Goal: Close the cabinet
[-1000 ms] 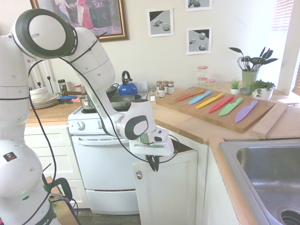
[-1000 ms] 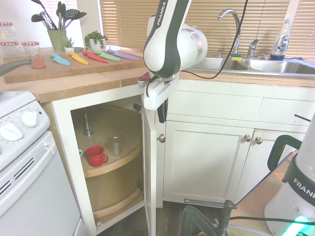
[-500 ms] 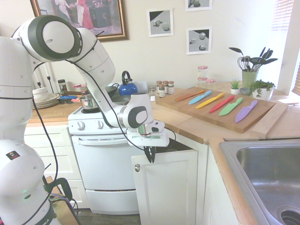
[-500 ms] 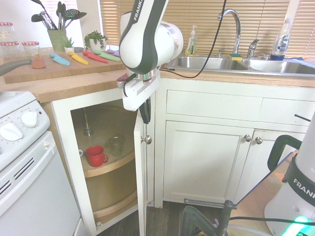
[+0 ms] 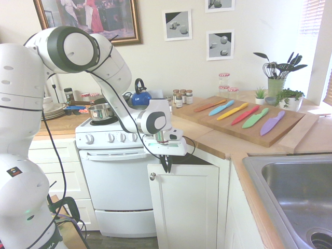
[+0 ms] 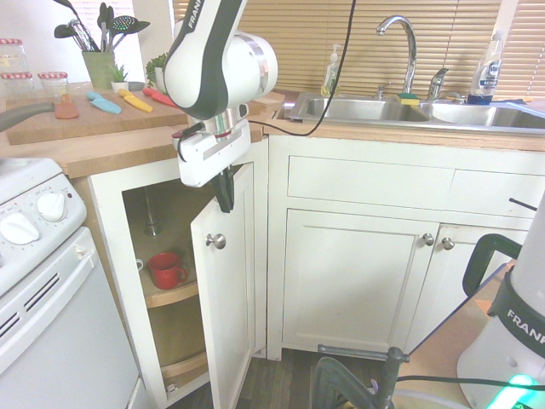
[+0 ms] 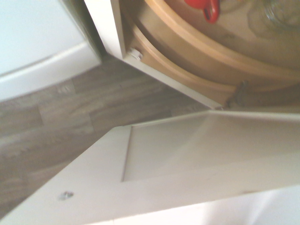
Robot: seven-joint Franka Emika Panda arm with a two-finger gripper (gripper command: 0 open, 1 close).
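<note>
The cabinet (image 5: 187, 207) is a white base unit between stove and sink, with a silver knob (image 5: 152, 176) near its door's upper corner. Its door (image 6: 223, 315) stands partly open, swung out at an angle, and its knob (image 6: 216, 241) faces the room. My gripper (image 5: 166, 167) is shut, its dark fingers pointing down against the door's top edge on the outer face. In the second exterior view the gripper (image 6: 225, 198) hangs just above the knob. The wrist view looks down on the door's recessed panel (image 7: 187, 154) and the open cabinet interior.
A red mug (image 6: 166, 269) sits on the round wooden shelf (image 6: 170, 294) inside. The white stove (image 5: 114, 192) stands right beside the opening. On the counter lies a cutting board (image 5: 290, 124) with coloured knives, and the sink (image 5: 295, 192) is beyond. Wood floor (image 7: 56, 126) lies below.
The door has swung a good way toward the cabinet frame, narrowing the opening. My gripper moved with it toward the stove, staying shut at the door's top edge.
</note>
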